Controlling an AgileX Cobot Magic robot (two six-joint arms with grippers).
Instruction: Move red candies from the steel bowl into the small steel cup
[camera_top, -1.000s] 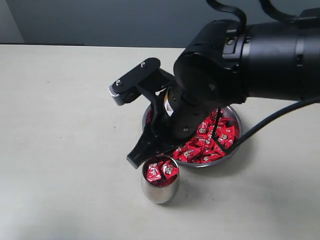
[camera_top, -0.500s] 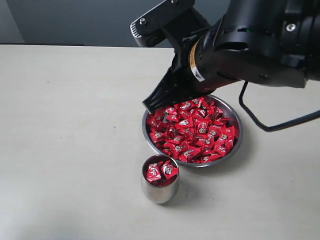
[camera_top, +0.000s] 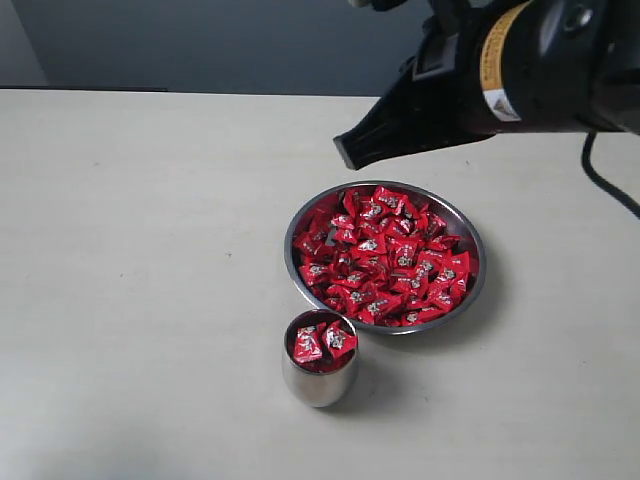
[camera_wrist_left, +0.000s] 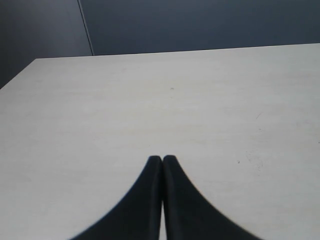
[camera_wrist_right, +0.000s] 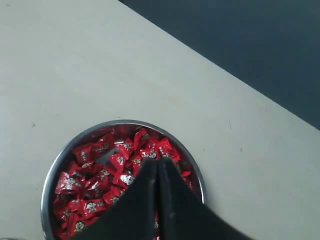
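The left end effector (camera_wrist_left: 162, 159) shows only in its own wrist view. Its two black fingers are pressed together tip to tip, over a bare stretch of the pale counter (camera_top: 130, 280).

In the exterior view the left part of the counter holds nothing of the task. Near the middle, toward the front edge, stands the small steel cup (camera_top: 320, 372). It is upright with its long axis vertical and its mouth facing straight up. Several red candies (camera_top: 322, 340) fill it to about the rim, and two wrappers on top show their silver-white marks.

Just behind the cup and to its right sits the steel bowl (camera_top: 476, 262). The two are close but I cannot tell if they touch. The bowl lies flat with its opening upward. It is heaped with red candies (camera_top: 385, 255) in a jumble, tilted every way with no shared direction.

Above the bowl's far rim, toward the upper right, hangs the right end effector (camera_top: 345, 155). It is raised clear of the candies, and its tapered black fingers slant down and to the left from the bulky black arm. In the right wrist view those fingers (camera_wrist_right: 145, 180) are closed on themselves along their length, and the bowl (camera_wrist_right: 50, 180) lies below them.
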